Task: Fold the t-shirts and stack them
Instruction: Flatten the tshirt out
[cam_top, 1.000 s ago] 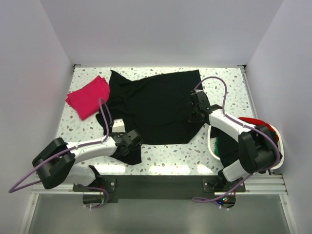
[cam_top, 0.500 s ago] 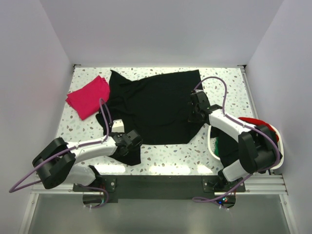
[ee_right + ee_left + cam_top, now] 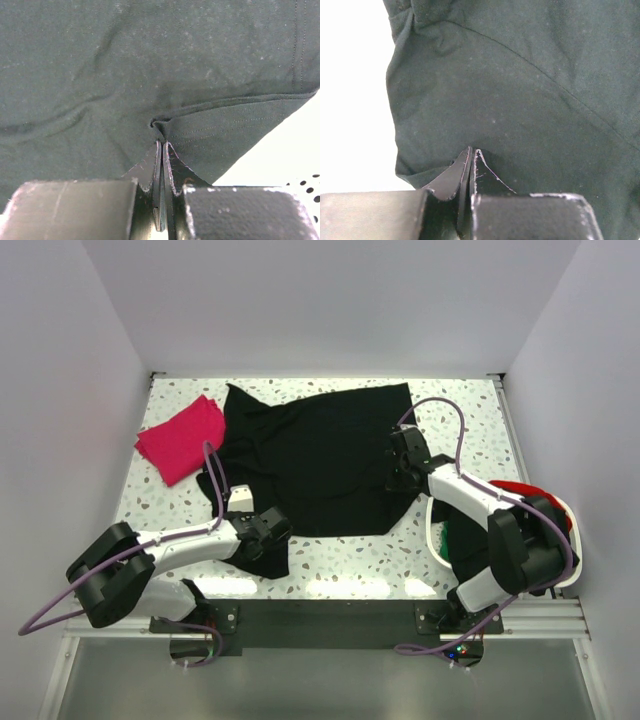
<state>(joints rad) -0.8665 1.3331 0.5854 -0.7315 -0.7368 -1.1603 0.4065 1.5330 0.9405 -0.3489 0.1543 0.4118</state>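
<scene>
The black t-shirt (image 3: 320, 465) lies spread, not yet folded, across the middle of the speckled table (image 3: 460, 415), with its near-left part bunched into a dark lobe close to the front edge. Both arms reach in low over it from opposite sides.

The left gripper (image 3: 268, 532) sits on that bunched near-left part. In the left wrist view its fingers are pressed together, and dark cloth rises around the tips just inside the garment's curved edge, so it appears to be pinching a fold of fabric. The right gripper (image 3: 402, 468) is at the shirt's right edge. Its wrist view shows the fingers closed on a small pucker of cloth just above a stitched hem (image 3: 240, 100), with wrinkles drawn toward the tips.

Holding two well-separated points on opposite edges most likely serves to lift or drag the cloth evenly, so that one part can be carried over the rest without the soft fabric sagging or twisting.

The magenta-pink t-shirt (image 3: 180, 438) rests at the far left, already folded to a compact rectangle and just touching the black one's edge; it probably marks the spot for the stack. A white basket (image 3: 432, 535) at the right holds a red shirt (image 3: 515, 488) and a green shirt (image 3: 462, 537), waiting to be folded.
</scene>
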